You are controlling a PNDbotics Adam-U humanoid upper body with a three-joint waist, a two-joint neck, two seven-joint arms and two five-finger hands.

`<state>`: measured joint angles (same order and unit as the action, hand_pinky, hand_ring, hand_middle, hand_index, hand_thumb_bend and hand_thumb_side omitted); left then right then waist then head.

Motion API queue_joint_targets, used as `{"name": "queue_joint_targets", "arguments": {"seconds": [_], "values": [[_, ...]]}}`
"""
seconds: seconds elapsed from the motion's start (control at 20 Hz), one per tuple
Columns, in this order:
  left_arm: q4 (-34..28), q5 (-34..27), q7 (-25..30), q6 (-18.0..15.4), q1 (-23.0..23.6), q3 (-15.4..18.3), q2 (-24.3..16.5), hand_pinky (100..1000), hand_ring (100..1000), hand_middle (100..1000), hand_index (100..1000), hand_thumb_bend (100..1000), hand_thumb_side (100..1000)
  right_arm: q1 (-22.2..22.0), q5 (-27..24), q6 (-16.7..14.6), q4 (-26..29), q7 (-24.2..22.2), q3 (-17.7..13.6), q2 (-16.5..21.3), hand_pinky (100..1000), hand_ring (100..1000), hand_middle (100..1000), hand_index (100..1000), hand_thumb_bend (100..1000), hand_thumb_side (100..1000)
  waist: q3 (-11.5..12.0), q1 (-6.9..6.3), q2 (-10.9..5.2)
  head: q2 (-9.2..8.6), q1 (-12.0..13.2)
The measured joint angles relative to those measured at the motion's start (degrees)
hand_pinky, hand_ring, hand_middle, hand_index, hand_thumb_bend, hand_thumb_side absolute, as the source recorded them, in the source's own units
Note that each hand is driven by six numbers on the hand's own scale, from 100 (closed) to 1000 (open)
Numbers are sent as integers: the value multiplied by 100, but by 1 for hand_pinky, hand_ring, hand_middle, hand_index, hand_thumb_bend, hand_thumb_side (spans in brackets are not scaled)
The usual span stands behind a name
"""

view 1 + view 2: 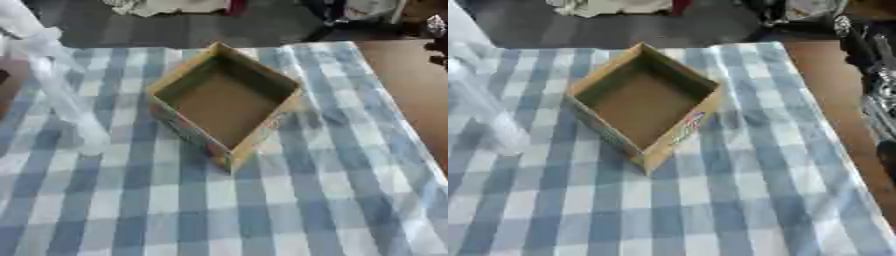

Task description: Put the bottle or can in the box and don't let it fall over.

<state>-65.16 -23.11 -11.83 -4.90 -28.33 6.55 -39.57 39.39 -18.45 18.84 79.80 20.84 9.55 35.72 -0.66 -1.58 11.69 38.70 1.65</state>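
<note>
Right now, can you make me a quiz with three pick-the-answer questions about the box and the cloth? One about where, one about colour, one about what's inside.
1. Where does the box stand?
A. on the checked cloth
B. on the dark floor
C. on the bare brown table

2. What colours is the cloth?
A. red and yellow
B. blue and white
C. green and black

3. What is in the box?
A. a can
B. a bottle
C. nothing

Answers:
1 A: cloth shows on every side of it.
2 B: its checks are blue and white.
3 C: the box is open on top and its bare brown bottom shows.
</note>
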Motion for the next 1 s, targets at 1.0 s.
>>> {"name": "queue_joint_targets", "arguments": {"seconds": [1.0], "values": [[-1436, -254, 165, 350, 738, -105, -257, 810, 805, 770, 933, 839, 164, -243, -113, 114, 777, 178, -35, 142, 913, 878, 835, 910, 100, 738, 32, 62, 118, 205, 254]]}}
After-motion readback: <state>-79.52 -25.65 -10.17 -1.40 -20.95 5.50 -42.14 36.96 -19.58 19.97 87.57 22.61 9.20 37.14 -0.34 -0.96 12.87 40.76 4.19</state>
